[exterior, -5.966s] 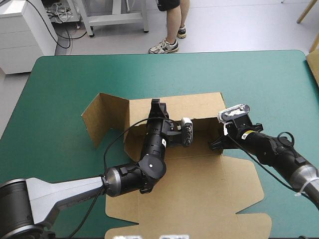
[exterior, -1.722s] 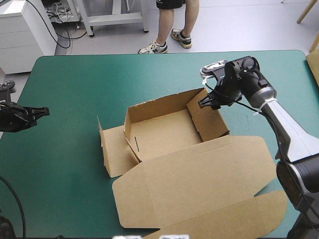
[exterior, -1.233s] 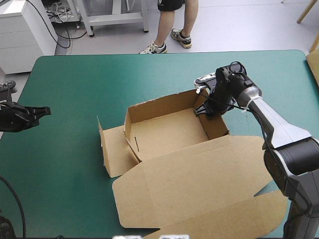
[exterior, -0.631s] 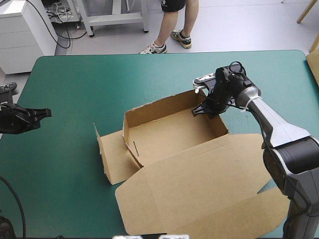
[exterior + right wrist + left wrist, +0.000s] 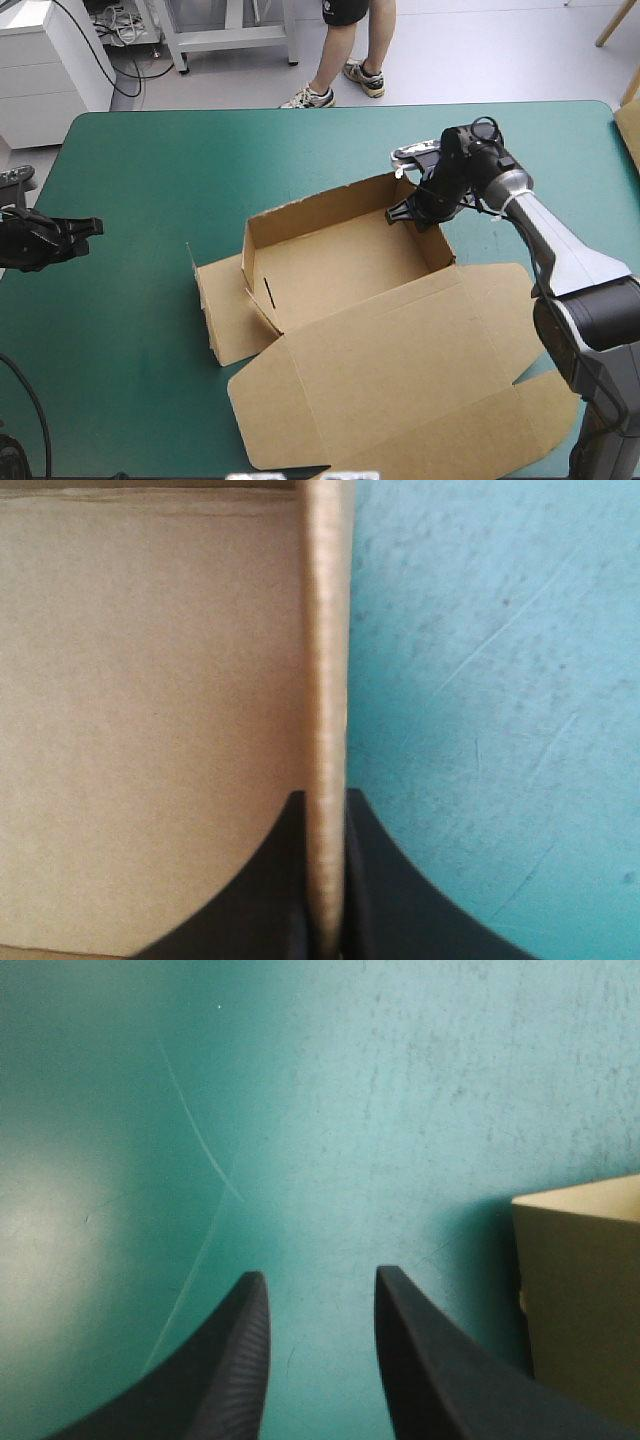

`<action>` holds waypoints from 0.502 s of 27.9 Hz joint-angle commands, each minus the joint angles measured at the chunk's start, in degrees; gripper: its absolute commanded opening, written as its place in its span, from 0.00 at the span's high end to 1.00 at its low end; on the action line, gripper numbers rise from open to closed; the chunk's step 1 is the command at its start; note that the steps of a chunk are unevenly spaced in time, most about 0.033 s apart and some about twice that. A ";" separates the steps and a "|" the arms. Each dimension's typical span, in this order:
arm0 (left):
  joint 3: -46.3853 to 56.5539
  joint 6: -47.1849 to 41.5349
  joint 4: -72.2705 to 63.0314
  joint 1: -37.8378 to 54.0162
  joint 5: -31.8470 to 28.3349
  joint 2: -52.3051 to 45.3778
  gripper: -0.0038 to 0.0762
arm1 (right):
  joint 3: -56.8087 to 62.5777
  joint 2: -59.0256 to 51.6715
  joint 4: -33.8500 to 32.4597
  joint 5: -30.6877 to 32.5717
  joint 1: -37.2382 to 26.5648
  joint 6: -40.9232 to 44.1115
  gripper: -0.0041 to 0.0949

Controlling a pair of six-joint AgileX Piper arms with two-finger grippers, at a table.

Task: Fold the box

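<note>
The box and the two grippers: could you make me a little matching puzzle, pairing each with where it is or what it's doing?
1 left gripper
2 right gripper
3 lid

a lying flat on the table
b shut on the right wall of the box
c open, at the table's left edge, away from the box

Pairs: 1-c, 2-b, 3-a

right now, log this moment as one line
task: fold box | box: far and right walls up, lid flat | right end effector: shut on box's right wall | left end effector: open, off box, over table
</note>
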 commanded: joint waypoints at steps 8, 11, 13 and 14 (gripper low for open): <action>-1.44 0.79 -4.14 0.00 -2.49 -1.58 0.49 | -3.74 -14.96 12.91 -0.90 -13.42 -1.76 0.98; -1.44 3.17 -7.25 0.00 -2.63 -1.44 0.41 | -3.74 -17.94 18.70 -0.90 -16.98 -3.83 0.98; -1.44 3.17 -10.70 0.00 -2.86 -0.86 0.36 | -3.74 -20.87 22.29 -0.90 -20.19 -4.55 0.98; -1.44 3.17 -12.26 0.00 -2.92 -0.74 0.36 | -3.74 -21.56 22.58 -0.90 -20.81 -4.55 0.98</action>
